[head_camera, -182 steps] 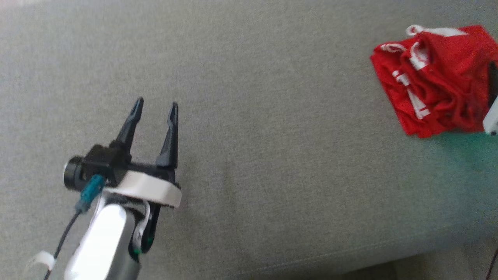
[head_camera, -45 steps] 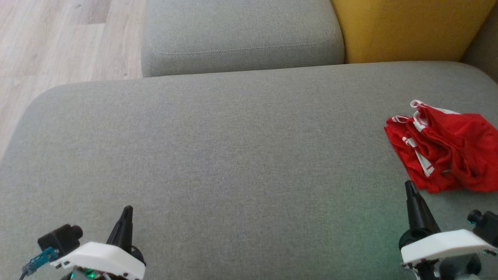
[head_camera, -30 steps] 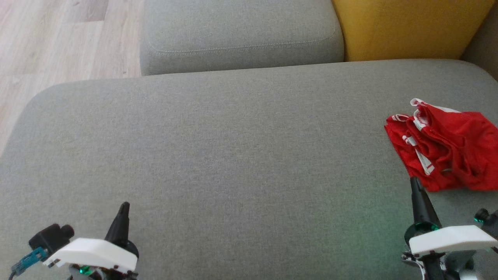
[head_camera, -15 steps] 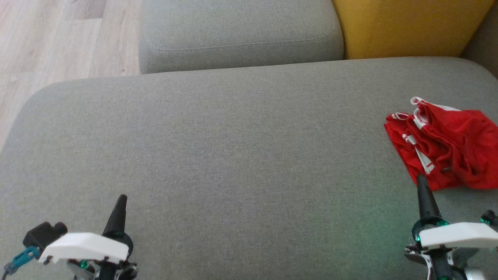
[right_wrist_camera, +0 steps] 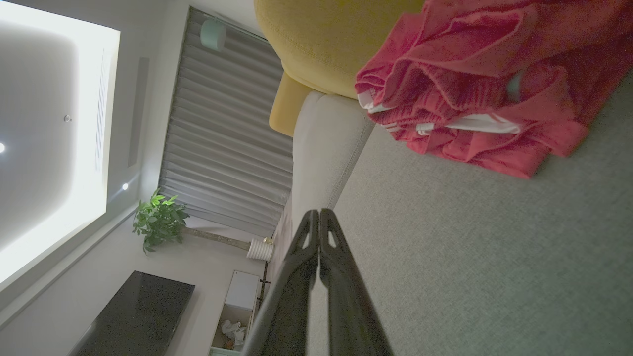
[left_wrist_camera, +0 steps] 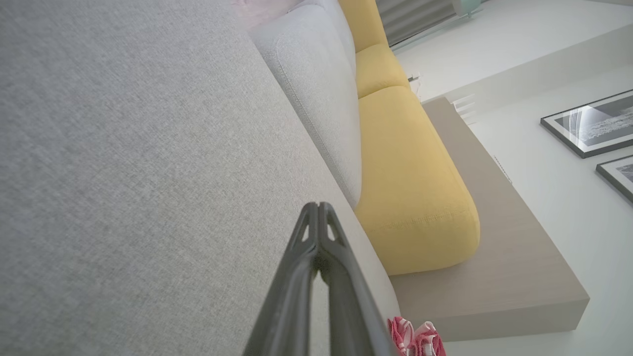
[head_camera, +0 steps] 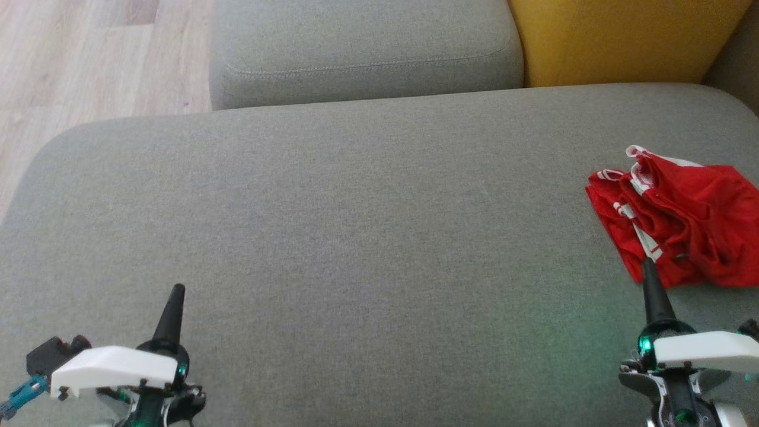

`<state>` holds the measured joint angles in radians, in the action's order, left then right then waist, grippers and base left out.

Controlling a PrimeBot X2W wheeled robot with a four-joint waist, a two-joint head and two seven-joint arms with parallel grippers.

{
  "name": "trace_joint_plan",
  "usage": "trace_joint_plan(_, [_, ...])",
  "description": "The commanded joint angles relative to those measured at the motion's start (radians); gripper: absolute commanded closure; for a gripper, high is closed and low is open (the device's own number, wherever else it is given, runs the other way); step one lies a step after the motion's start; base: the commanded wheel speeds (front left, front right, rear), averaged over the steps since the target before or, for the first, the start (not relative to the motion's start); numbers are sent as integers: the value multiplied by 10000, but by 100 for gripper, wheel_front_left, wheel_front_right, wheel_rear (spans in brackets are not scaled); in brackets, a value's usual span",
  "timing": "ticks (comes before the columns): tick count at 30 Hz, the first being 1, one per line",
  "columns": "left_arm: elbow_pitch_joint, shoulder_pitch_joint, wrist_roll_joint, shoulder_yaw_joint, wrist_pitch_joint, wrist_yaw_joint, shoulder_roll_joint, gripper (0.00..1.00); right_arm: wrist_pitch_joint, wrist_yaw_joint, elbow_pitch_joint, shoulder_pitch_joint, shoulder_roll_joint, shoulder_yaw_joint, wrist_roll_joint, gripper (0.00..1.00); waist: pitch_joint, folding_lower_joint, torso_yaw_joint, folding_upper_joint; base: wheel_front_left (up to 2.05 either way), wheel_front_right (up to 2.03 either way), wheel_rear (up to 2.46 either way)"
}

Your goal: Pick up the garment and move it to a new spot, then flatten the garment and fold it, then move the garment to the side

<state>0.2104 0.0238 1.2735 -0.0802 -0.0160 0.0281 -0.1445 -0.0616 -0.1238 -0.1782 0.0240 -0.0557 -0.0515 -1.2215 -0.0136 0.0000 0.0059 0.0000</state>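
The garment (head_camera: 682, 216) is red with white trim, bunched in loose folds at the far right of the grey sofa seat (head_camera: 356, 237). It also shows in the right wrist view as a rumpled red heap (right_wrist_camera: 474, 94), and a small piece of the garment (left_wrist_camera: 415, 338) shows in the left wrist view. My right gripper (head_camera: 647, 267) is shut with nothing in it, its tip just at the garment's near edge. At the lower left my left gripper (head_camera: 177, 290) is shut too, over bare seat fabric far from the garment. Both fingertips meet in the wrist views (left_wrist_camera: 318, 207) (right_wrist_camera: 316, 213).
A grey back cushion (head_camera: 362, 50) and a yellow cushion (head_camera: 622, 38) stand behind the seat. Wooden floor (head_camera: 77, 53) lies beyond the seat's left edge. The wide middle of the seat is bare fabric.
Six seconds ago the left gripper stood open; both are shut now. Over the last second the head view shifted slightly and both grippers crept forward, the right tip reaching the garment's edge.
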Motion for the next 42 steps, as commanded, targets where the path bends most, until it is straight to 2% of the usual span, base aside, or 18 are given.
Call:
trace_joint_plan(1, [-229,-622,256,402,-49,140,7,100,-25,-51,228,-578,-220,77,-316,100,6,0,-2,0,0,0,0])
trace_joint_plan(35, [334,-1291,3514,1690,-774,1017,762,100,-216,-69,-634,-1279,-212,-250,-4139,100,166,0,-58,0,0,0,0])
trace_joint_plan(42, [340,-1300,3531,1723,-798,1026,784,100,-241,-69,-645,-1289,-192,-282,-4155,100,168,0,-59,0,0,0,0])
